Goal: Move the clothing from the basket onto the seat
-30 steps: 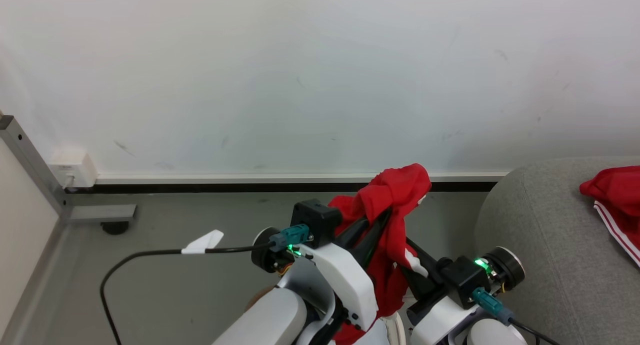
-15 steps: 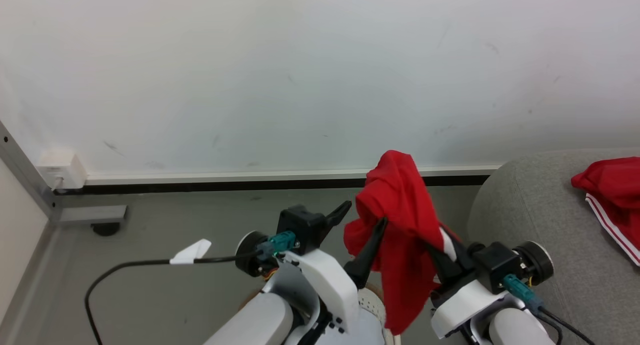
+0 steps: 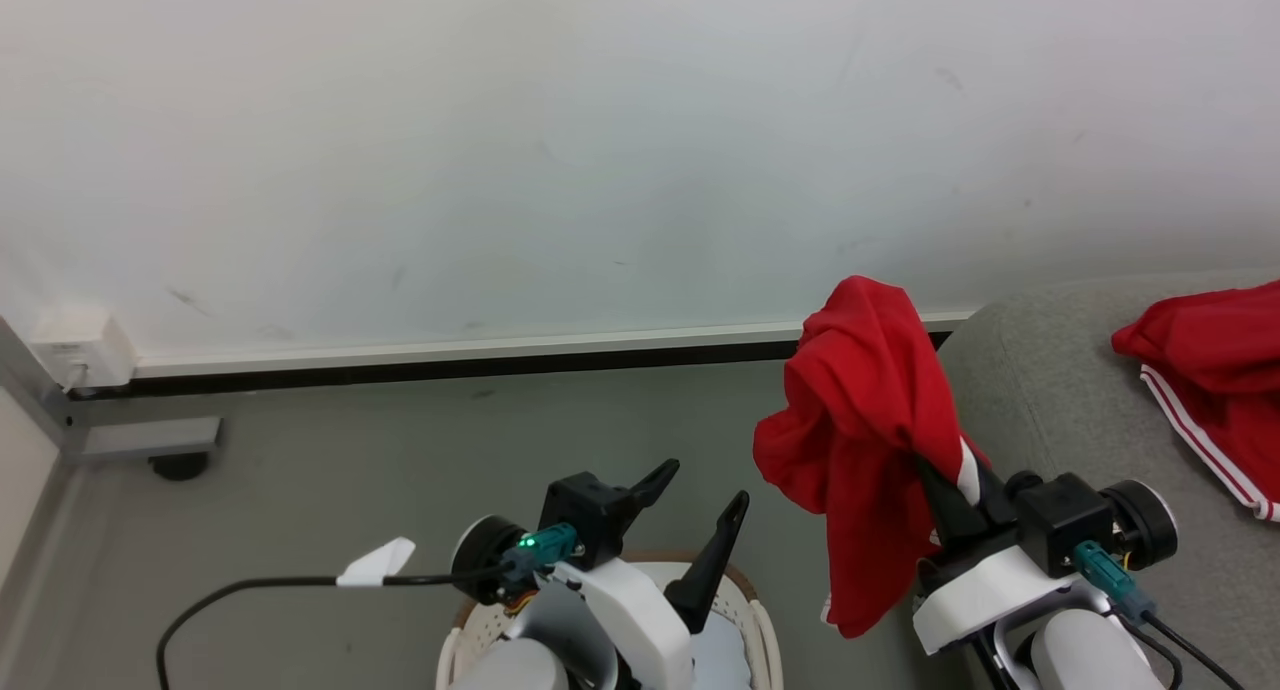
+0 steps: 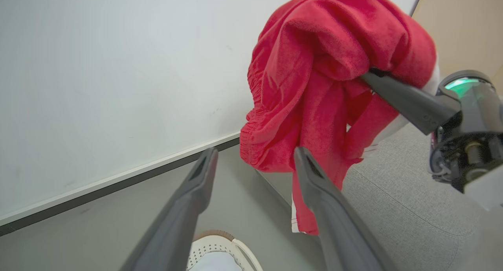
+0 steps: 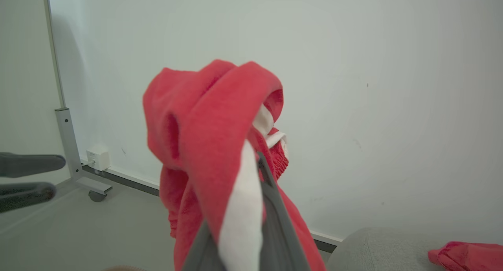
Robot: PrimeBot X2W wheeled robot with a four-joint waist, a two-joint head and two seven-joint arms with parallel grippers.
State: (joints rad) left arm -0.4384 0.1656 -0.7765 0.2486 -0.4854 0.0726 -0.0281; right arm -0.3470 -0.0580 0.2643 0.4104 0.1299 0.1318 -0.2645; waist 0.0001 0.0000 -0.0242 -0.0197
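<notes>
Bunched bright red clothing (image 3: 870,420), white-trimmed, hangs from the right gripper (image 3: 935,480) clamped on it; left gripper (image 3: 704,482), at eight o'clock, spread wide; second garment (image 3: 1210,370) on seat (image 3: 1060,400) at three o'clock.

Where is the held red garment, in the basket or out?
Out. The bright red fabric garment hangs bunched in the right gripper, clear of the cream perforated plastic basket.

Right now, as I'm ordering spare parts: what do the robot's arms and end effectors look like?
Both arms have glossy white shells. The left end effector and the right end effector each carry two long, tapered dark fingers on a black block with a green light and a teal plug. A black cable with a white tag runs from the left plug.
</notes>
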